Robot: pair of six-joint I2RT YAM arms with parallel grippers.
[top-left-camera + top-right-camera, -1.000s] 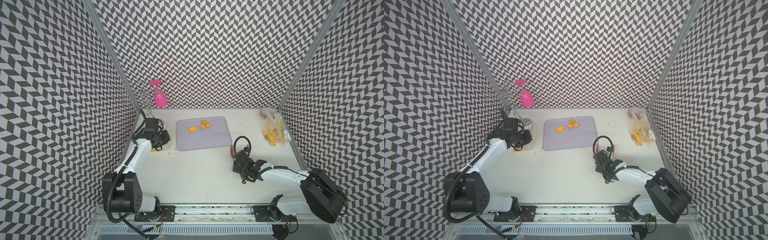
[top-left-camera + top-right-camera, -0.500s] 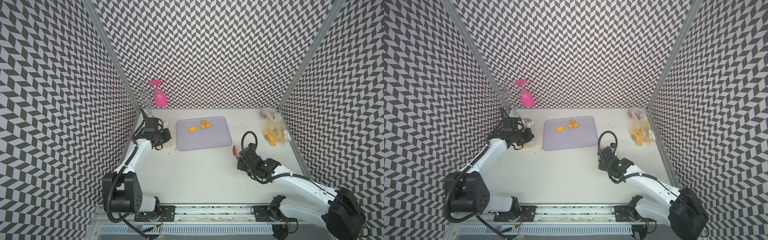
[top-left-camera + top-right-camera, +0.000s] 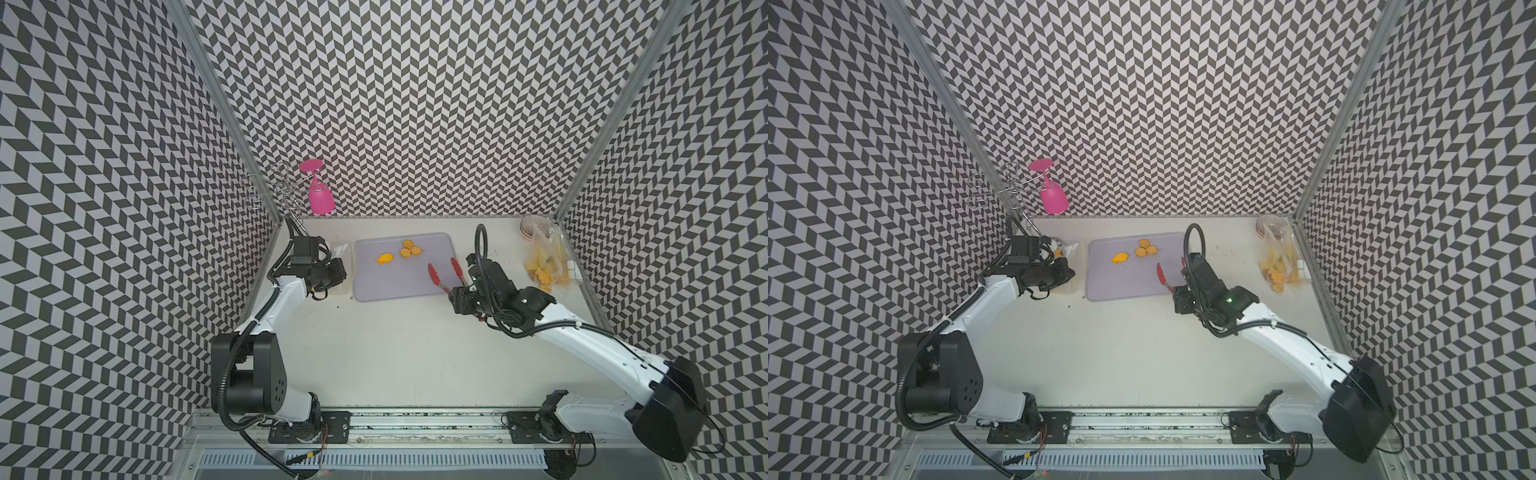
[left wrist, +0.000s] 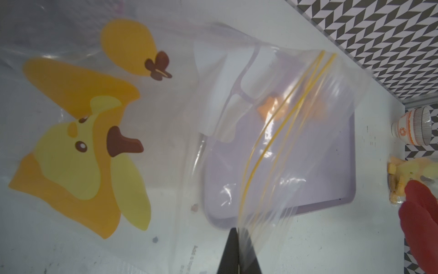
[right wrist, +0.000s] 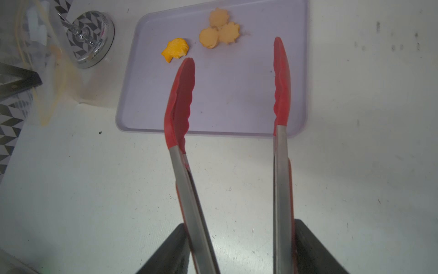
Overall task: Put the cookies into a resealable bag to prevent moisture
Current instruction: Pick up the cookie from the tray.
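A fish-shaped cookie (image 3: 385, 258) and three scalloped round cookies (image 3: 410, 249) lie on the lilac tray (image 3: 399, 286); the right wrist view shows the fish (image 5: 175, 49) and the rounds (image 5: 220, 32). My left gripper (image 3: 337, 272) is shut on the rim of a clear resealable bag (image 4: 284, 154) with a duck print, held up just left of the tray. My right gripper (image 5: 239, 227) holds red-tipped tongs (image 3: 444, 274). The tongs' tips (image 5: 182, 95) are spread over the tray's right half with nothing between them.
A second clear bag (image 3: 544, 266) holding several cookies lies by the right wall, with a small bowl (image 3: 534, 226) behind it. A pink glass (image 3: 320, 195) hangs on a wire rack (image 3: 278, 191) in the back left corner, its chrome base (image 5: 92, 40) beside the tray.
My right arm has swung from the table's front middle back toward the tray, bringing the tongs over its right half. The left arm and bag have hardly moved.
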